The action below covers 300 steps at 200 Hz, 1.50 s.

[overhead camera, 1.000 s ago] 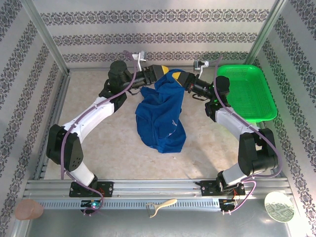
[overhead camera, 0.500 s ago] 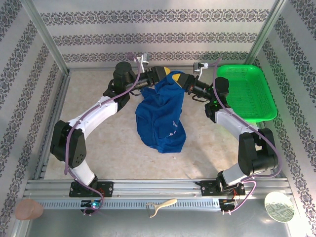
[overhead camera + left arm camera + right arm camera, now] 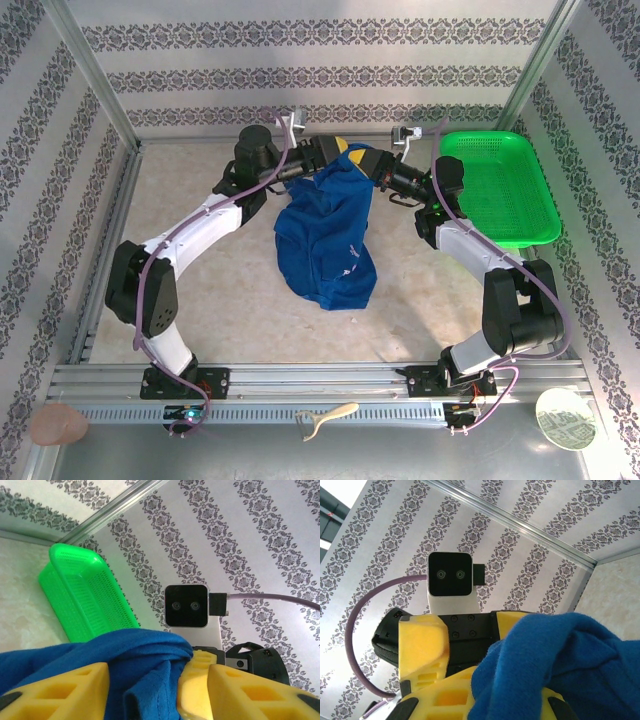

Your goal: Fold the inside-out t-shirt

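White wallpaper with bands of dark floral ornament covers the back wall, the left wall and the right wall. Slanting aluminium posts mark the two far corners. The tabletop is a pale beige, faintly mottled sheet, edged on the left by a metal strip. A slotted aluminium rail runs along its near edge, with a grey metal ledge below. The light is bright and even, with only soft shadows.

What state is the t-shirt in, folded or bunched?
Unfolded: the blue t-shirt is bunched, its top lifted at the right gripper, the rest crumpled on the table.
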Each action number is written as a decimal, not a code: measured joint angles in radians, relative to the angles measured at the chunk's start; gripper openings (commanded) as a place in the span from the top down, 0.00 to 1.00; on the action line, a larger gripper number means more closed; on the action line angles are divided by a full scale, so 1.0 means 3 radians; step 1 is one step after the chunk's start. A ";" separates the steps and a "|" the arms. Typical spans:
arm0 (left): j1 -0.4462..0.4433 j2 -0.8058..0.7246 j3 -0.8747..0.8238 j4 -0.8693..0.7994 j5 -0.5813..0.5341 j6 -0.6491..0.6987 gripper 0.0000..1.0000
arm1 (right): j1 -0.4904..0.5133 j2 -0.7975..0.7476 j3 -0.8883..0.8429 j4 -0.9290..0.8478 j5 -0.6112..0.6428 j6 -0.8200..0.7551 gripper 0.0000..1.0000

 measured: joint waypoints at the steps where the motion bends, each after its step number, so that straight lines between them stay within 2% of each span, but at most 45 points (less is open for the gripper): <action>1: -0.0005 0.0001 0.0000 0.0000 0.0003 0.0009 0.61 | 0.0000 0.0000 0.0000 -0.0001 0.0000 0.0000 1.00; 14: -0.0028 0.0019 0.0003 0.0004 0.0008 -0.0018 0.75 | 0.0000 0.0000 0.0000 -0.0010 0.0000 -0.0001 1.00; 23: -0.0037 0.0034 0.0015 0.0004 0.0017 -0.0013 0.90 | 0.0000 0.0000 0.0000 -0.0020 0.0000 -0.0003 1.00; 30: -0.0037 0.0047 0.0043 -0.0001 0.0029 -0.0032 1.00 | 0.0000 0.0000 0.0000 -0.0037 0.0003 -0.0011 0.86; 43: -0.0036 0.0086 0.0149 -0.0004 0.0038 -0.0043 1.00 | -0.0003 -0.0004 -0.0013 -0.0086 0.0015 -0.0036 0.59; 48: -0.0032 0.0095 0.0200 -0.0015 0.0037 -0.0046 1.00 | -0.0009 -0.0011 -0.0027 -0.0117 0.0034 -0.0070 0.53; 54: -0.0028 0.0104 0.0270 -0.0037 0.0036 -0.0045 1.00 | -0.0024 -0.0029 -0.0052 -0.0177 0.0050 -0.0109 0.49; 70: -0.0003 0.0108 0.0474 -0.0106 0.0050 -0.0047 1.00 | -0.0092 -0.0142 -0.0146 -0.0525 0.0121 -0.0318 0.48; 99: 0.0090 0.0089 0.0848 -0.0160 0.0084 -0.0092 1.00 | -0.0364 -0.0430 -0.0270 -0.1258 0.0327 -0.0668 0.54; 127: 0.0145 0.0042 0.1148 -0.0633 0.0037 -0.0083 1.00 | -0.0445 -0.0745 -0.0196 -0.2047 0.0575 -0.1044 0.59; 137: 0.0139 0.0010 0.1186 -0.0833 -0.0020 -0.0053 1.00 | -0.0385 -0.0847 -0.0066 -0.2402 0.0684 -0.1195 0.57; 166: 0.0074 -0.0046 0.1278 -0.1390 -0.0234 0.0121 1.00 | 0.0019 -0.1039 0.0501 -0.3215 0.1054 -0.1698 0.36; 198: 0.0013 -0.0053 0.1278 -0.1596 -0.0352 0.0145 1.00 | 0.0544 -0.1016 0.0952 -0.3616 0.1413 -0.2065 0.32; 216: -0.0037 -0.0053 0.1278 -0.1633 -0.0393 0.0149 1.00 | 0.0721 -0.0809 0.1109 -0.3686 0.1553 -0.2191 0.35; 228: -0.0078 -0.0053 0.1278 -0.1644 -0.0404 0.0148 1.00 | 0.0776 -0.0614 0.1155 -0.3700 0.1656 -0.2258 0.44; 257: -0.0235 -0.0053 0.1278 -0.1649 -0.0437 0.0146 1.00 | 0.0763 -0.0155 0.1120 -0.3745 0.1900 -0.2346 0.99; 266: -0.0301 -0.0053 0.1278 -0.1648 -0.0445 0.0146 1.00 | 0.0731 -0.0084 0.1039 -0.3716 0.1939 -0.2349 1.00; 280: -0.0411 -0.0042 0.1263 -0.1653 -0.0434 0.0146 0.72 | 0.0629 -0.0066 0.0870 -0.3571 0.1918 -0.2328 1.00; 300: -0.0511 -0.0006 0.1195 -0.1368 -0.0191 0.0072 0.46 | 0.0430 -0.0104 0.0645 -0.3347 0.1859 -0.2281 1.00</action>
